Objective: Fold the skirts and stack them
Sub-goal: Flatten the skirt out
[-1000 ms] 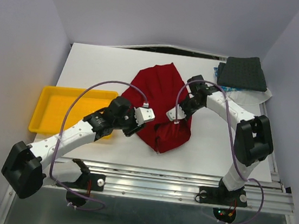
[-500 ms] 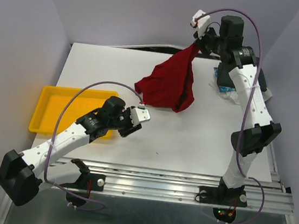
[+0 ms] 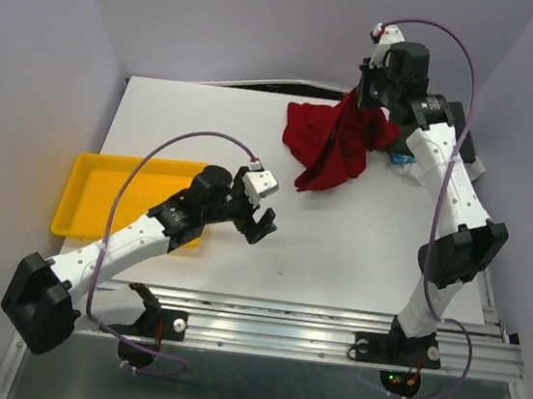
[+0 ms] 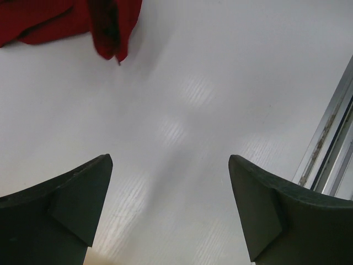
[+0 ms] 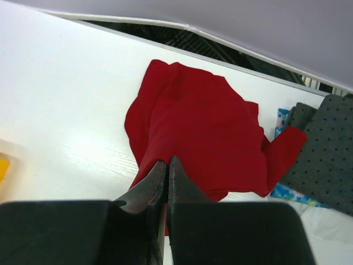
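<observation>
Fingers [image 4: 60, 204] of the left gripper [image 3: 262, 217] stand spread wide with nothing between them, well above the bare white table [image 3: 356, 259]. A yellow tray [image 3: 101, 199] lies off to their left, beside that arm. Ahead of these fingers and to the right is the red skirt [image 3: 336, 145]. In the left wrist view, only its nearest drooping corner shows.

Up high at the far right, the right gripper [image 3: 361, 99] has its fingers [image 5: 157, 182] pinched tight on one edge of the red skirt. The cloth hangs bunched from that pinch. Its long axis slants from the fingers down and leftward to the near side, ending in a narrow point. A wider fold spreads out to the left. I cannot tell how much of it rests on the table.

Right of the pinched fingers, in the right wrist view, one red flap overlaps the edge of the grey dotted skirt [image 5: 325, 149]. The blue flowered skirt [image 5: 289, 193] peeks out from under that one.
</observation>
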Available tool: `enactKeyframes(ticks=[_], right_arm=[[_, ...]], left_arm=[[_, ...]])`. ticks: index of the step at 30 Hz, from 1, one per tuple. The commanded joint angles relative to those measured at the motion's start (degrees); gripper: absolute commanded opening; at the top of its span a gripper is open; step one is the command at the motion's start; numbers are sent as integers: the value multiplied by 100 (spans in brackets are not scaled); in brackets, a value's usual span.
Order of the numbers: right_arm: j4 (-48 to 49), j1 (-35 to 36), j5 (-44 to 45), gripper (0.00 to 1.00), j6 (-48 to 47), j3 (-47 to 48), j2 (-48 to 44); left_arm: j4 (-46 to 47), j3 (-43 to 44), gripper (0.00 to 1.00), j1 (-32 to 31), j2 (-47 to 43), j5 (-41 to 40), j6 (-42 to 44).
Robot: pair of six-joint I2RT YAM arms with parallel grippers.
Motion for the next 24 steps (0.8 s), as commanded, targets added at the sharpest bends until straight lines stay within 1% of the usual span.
enactKeyframes(ticks=[1, 3, 4, 5, 6, 7, 9, 12, 14, 16, 19, 24], right_arm=[[867, 28, 322, 1, 874, 40, -471], [919, 28, 286, 1, 944, 5, -515], [920, 28, 225, 1, 936, 5, -550], [911, 28, 216, 1, 962, 5, -567], [894, 28, 190, 1, 980, 5, -576], [902, 28, 181, 1, 989, 5, -611], [928, 28, 59, 1, 1041, -30, -655], [1016, 81, -171, 1, 1068, -206, -769], [1087, 81, -224, 1, 1085, -338, -813], [1122, 133, -232, 1, 1077, -364, -849], [1131, 134, -241, 1, 1059, -347, -857], [1166, 134, -355, 1, 1120, -373, -884]], left_arm=[[1094, 316, 99, -344, 371, -703, -828], [1349, 263, 99, -398, 520, -932, -723], [1341, 298, 99, -389, 625, -1229, -653], [1298, 403, 99, -380, 653, -1319, -521], [1115, 482, 99, -380, 670, -1372, -155], [1035, 544, 99, -380, 697, -1390, 6], [1016, 605, 99, -354, 706, -1434, 112], [1086, 641, 99, -327, 776, -1337, 226], [1017, 702, 99, -319, 942, -1145, 516], [711, 983, 98, -231, 1257, -890, 683], [533, 1378, 98, -99, 1592, -827, 719], [744, 1686, 99, -37, 2041, -669, 965]])
